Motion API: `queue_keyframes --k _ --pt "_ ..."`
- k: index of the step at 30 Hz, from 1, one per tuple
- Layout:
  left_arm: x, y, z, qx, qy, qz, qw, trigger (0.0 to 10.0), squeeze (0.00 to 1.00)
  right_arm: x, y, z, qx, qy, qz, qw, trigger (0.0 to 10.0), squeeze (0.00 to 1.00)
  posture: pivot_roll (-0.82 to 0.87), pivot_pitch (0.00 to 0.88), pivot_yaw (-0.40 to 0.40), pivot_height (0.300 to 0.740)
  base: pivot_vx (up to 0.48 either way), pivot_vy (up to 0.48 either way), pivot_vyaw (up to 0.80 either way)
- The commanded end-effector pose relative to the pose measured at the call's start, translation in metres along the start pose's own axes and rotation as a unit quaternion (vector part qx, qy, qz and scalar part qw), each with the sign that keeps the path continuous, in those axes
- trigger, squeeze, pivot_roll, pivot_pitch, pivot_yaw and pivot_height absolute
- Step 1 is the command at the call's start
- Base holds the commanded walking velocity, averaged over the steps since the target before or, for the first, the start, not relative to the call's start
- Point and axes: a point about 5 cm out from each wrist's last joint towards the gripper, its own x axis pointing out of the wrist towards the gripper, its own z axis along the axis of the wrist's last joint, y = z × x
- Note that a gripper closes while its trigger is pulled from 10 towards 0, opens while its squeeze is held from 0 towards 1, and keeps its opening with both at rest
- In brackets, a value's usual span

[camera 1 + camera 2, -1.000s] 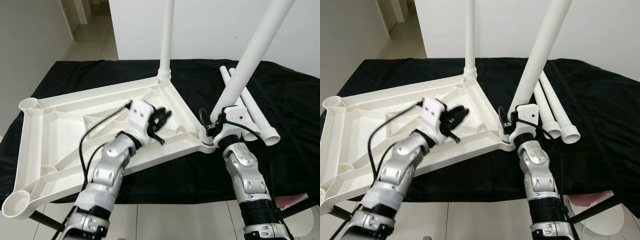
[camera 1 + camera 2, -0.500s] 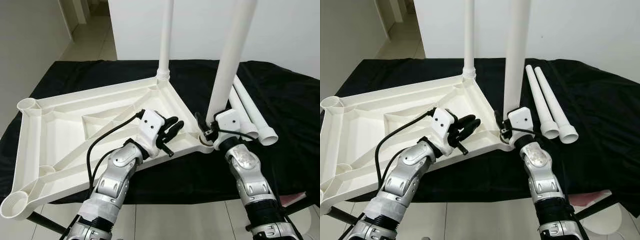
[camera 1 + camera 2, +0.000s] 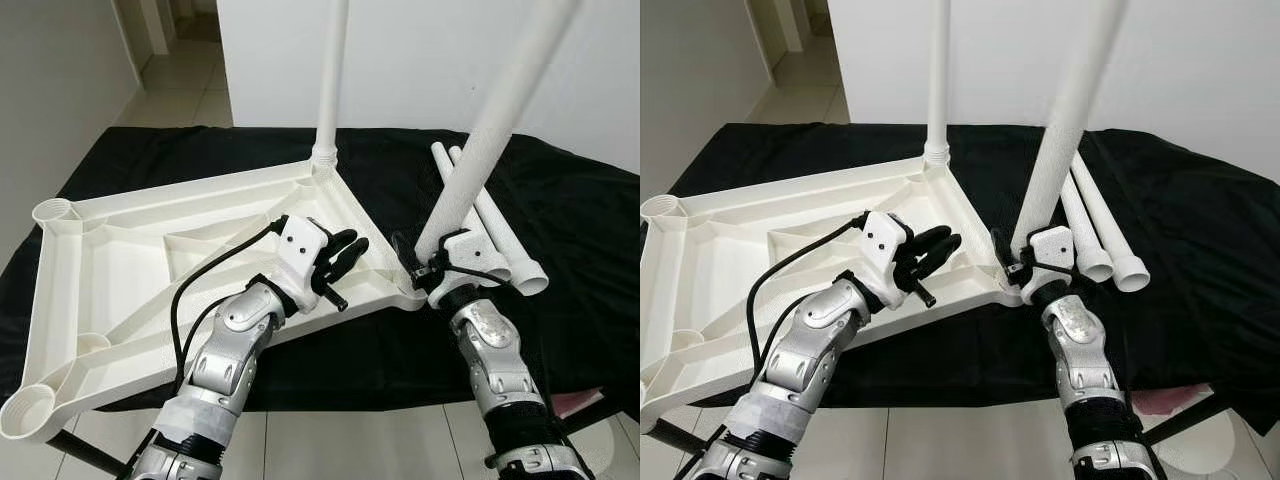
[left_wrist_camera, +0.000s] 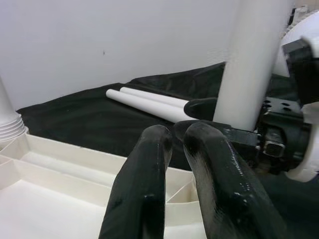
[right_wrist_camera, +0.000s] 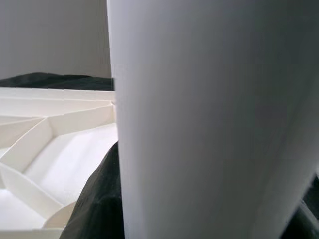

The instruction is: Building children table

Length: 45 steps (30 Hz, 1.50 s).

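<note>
The white plastic tabletop (image 3: 150, 260) lay upside down on the black cloth (image 3: 580, 240), ribs up, with one leg already standing upright in its far corner socket (image 3: 324, 158). The right gripper (image 3: 428, 272) was clamped on the base of a second table leg (image 3: 480, 150) at the near right corner socket (image 3: 408, 290). Half a second earlier that leg stood close to vertical over the socket; now it leaned away to the robot's right again, much as it had a second ago, so the foot was probably being rocked or worked in rather than seated. The left gripper (image 3: 340, 262) had settled just above the tabletop's near rim beside that corner, its fingers (image 4: 149, 199) drawn nearly together and holding nothing, seemingly ready to steady the top. Two spare legs (image 3: 500, 225) lay side by side on the cloth, just right of the tilted leg. Judged from this, two sockets were still empty and this leg was not yet home.
</note>
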Motion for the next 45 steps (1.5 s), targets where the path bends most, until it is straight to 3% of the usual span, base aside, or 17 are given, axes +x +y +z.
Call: queue_keyframes --k 1,11,23,28,39,40,45 --pt "0.001 -0.003 0.003 0.003 -0.002 -0.014 1.000 10.0 0.00 -0.012 -0.002 -0.035 0.039 0.091 -0.026 0.995 10.0 0.00 0.00 0.069 0.013 0.740 0.000 0.000 0.00" --pt "0.002 -0.003 0.005 -0.001 -0.005 -0.014 1.000 10.0 0.00 -0.003 -0.006 -0.037 0.078 0.114 -0.058 0.989 10.0 0.00 0.00 0.072 0.011 0.740 0.000 0.000 0.00" --pt "0.001 -0.004 0.006 -0.003 -0.005 -0.014 1.000 10.0 0.00 -0.004 -0.002 -0.038 0.079 0.107 -0.091 0.987 10.0 0.00 0.00 0.073 0.006 0.740 0.000 0.000 0.00" --pt "0.001 -0.005 0.006 -0.006 -0.003 -0.018 1.000 10.0 0.00 -0.007 -0.002 -0.039 0.087 0.108 -0.171 0.975 10.0 0.00 0.00 0.074 0.007 0.740 0.000 0.000 0.00" --pt "0.000 -0.007 0.005 -0.009 -0.001 -0.023 1.000 10.0 0.00 -0.007 0.005 -0.040 0.074 0.118 -0.242 0.960 10.0 0.00 0.00 0.079 0.008 0.740 0.000 0.000 0.00" --pt "0.001 -0.008 0.005 -0.010 0.000 -0.023 1.000 10.0 0.00 -0.008 0.007 -0.041 0.065 0.124 -0.274 0.951 10.0 0.00 0.00 0.080 0.005 0.740 0.000 0.000 0.00" --pt "0.001 -0.009 0.005 -0.012 -0.001 -0.024 1.000 10.0 0.00 -0.008 0.011 -0.043 0.068 0.134 -0.303 0.941 10.0 0.00 0.00 0.078 0.003 0.740 0.000 0.000 0.00"
